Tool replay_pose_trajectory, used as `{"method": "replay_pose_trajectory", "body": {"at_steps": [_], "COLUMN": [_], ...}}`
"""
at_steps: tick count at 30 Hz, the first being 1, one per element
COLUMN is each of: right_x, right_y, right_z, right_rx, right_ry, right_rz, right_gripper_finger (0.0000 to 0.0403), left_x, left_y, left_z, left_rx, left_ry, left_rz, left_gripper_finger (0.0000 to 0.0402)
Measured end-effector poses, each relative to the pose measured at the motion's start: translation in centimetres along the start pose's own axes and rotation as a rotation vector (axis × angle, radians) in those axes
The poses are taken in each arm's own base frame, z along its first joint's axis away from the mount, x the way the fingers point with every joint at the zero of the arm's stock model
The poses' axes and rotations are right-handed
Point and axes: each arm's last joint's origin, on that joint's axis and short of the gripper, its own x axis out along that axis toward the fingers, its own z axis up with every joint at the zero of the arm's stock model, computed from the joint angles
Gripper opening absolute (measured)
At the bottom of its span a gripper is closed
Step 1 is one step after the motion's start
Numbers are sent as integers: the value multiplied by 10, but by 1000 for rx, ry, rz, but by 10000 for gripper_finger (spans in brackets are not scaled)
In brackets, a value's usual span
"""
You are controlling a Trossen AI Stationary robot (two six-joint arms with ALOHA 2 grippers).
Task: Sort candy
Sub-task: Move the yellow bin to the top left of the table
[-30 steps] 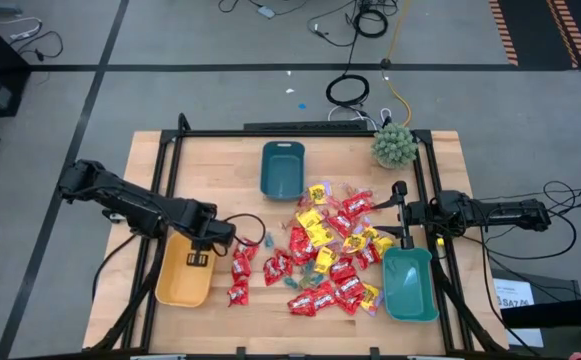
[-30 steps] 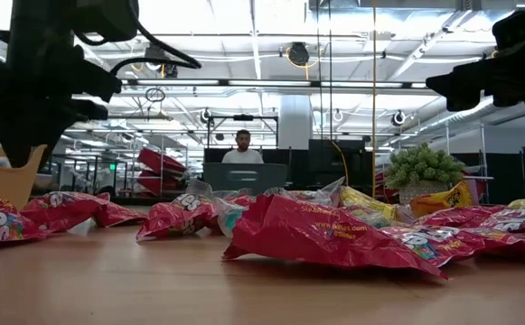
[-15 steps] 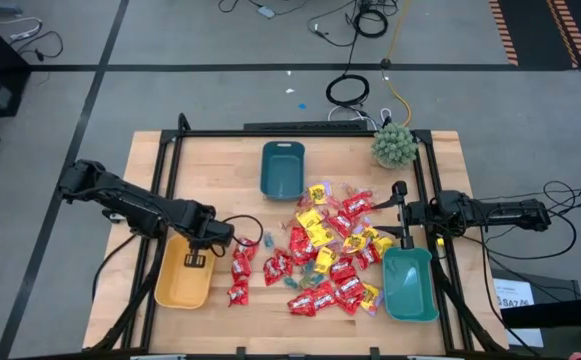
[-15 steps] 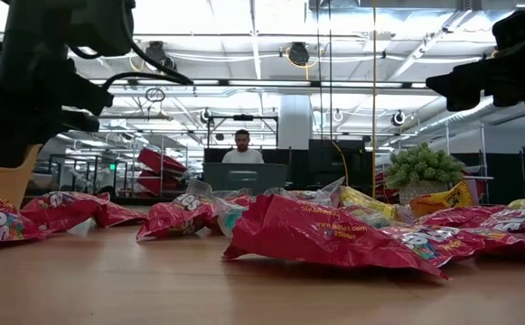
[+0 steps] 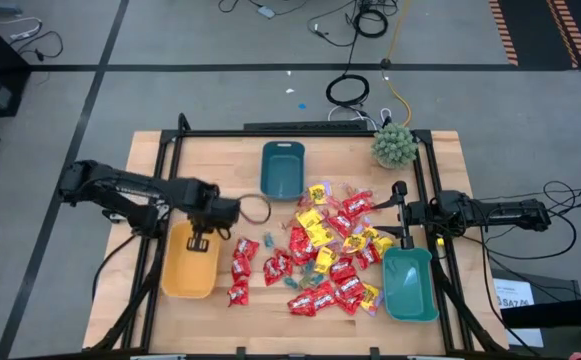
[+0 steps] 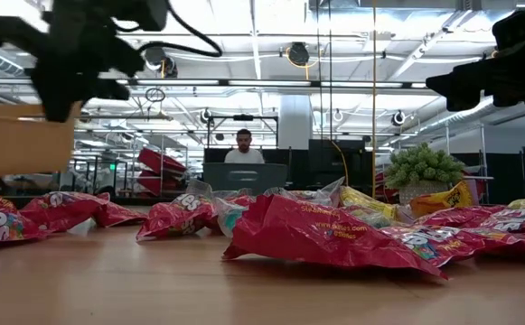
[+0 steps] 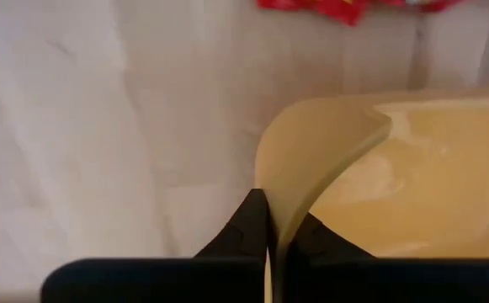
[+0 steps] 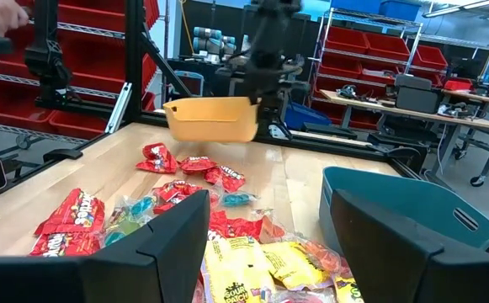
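We have the left gripper (image 5: pixel 198 240) clamped on the wall of the orange bin (image 5: pixel 188 268), lifted clear of the worktop (image 5: pixel 240 160) at centre left of the high view. The candy (image 5: pixel 325 250) lies heaped right of that bin, mid-frame, its nearest red packets (image 5: pixel 240 270) just beside the bin's right edge. The bin's long axis runs top to bottom. The right gripper (image 5: pixel 407 222), fingers apart, waits over the teal bin (image 5: pixel 410 285) at lower right, nearer the heap's far side.
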Motion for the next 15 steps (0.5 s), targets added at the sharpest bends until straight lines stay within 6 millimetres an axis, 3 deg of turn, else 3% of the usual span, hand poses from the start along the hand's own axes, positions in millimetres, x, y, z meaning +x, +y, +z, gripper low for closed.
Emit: {"method": "replay_pose_trajectory", "body": {"at_steps": [8, 15], "right_x": [0, 0], "right_y": [0, 0], "right_z": [0, 0], "right_rx": [0, 0], "right_ry": [0, 0], "right_rz": [0, 0], "right_gripper_finger": [242, 242], "left_x": [-24, -32], "left_y": [78, 158], "left_z": [-8, -16], "left_rx": [-5, -32], "left_ry": [-109, -170], "left_rz": [83, 162], "left_gripper_finger": [5, 5]}}
